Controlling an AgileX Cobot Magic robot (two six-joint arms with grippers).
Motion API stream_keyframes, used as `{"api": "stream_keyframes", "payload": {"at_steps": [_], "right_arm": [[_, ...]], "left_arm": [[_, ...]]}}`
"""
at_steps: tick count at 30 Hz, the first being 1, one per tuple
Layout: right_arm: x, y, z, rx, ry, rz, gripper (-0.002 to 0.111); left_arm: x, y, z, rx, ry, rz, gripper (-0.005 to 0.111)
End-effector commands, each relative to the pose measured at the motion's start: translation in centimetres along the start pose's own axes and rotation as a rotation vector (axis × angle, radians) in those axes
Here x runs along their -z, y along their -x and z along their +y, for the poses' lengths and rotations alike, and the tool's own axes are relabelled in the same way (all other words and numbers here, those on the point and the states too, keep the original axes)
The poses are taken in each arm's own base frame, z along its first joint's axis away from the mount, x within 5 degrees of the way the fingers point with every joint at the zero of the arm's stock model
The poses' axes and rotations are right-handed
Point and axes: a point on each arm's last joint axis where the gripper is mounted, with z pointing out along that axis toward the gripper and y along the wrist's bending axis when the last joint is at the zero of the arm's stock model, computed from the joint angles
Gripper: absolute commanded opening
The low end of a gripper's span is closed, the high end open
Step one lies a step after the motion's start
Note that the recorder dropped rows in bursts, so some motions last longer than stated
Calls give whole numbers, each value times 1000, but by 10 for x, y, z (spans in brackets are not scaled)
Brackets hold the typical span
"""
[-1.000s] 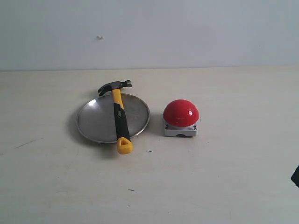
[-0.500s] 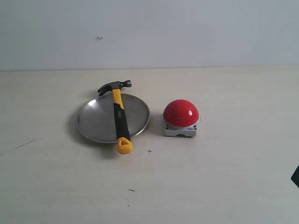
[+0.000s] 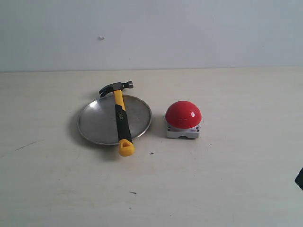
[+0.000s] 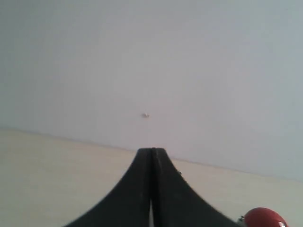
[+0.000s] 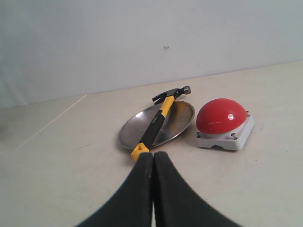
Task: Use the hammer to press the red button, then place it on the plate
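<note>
Hammer [image 3: 120,118] lies unmoved across the plate [image 3: 94,124], centre-left of frame, red button [image 3: 183,114] beside it; my left claw [image 4: 151,152] and right claw [image 5: 153,155] clenched empty, so placing looks done

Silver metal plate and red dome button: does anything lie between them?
Only bare tabletop lies between the round silver metal plate and the red dome button; the exterior view shows it.

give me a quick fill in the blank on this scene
The button has a ___ dome.
The hammer lies across the plate; its looped tip is ___.
In the exterior view the button stands ___ of the plate.
The right tool is ___ (open/shut).
Missing: red; yellow; right; shut.
</note>
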Motion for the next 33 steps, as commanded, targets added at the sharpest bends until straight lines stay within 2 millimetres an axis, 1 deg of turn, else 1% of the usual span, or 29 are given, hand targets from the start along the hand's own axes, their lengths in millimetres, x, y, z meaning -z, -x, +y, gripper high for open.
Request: {"api": "stream_keyframes", "payload": {"at_steps": [1, 5, 7, 12, 17, 30, 33], "right_arm": [[0, -1, -1, 15, -2, 0, 0], [0, -1, -1, 15, -1, 2, 0], [0, -1, -1, 15, -3, -2, 0], [0, -1, -1, 15, -3, -2, 0], [0, -1, -1, 15, -3, -2, 0], [0, -1, -1, 15, -3, -2, 0], [0, -1, -1, 15, -3, -2, 0]], "left_arm": [[16, 5, -3, -241, -15, -104, 0], [17, 5, -4, -258, -19, -112, 0], [16, 0, -1, -260, -8, -95, 0], [13, -24, 8, -313, 26, -23, 0], [12, -35, 13, -316, 49, 8, 0], [12, -34, 12, -295, 40, 6, 0], [12, -37, 11, -291, 32, 38, 0]]}}
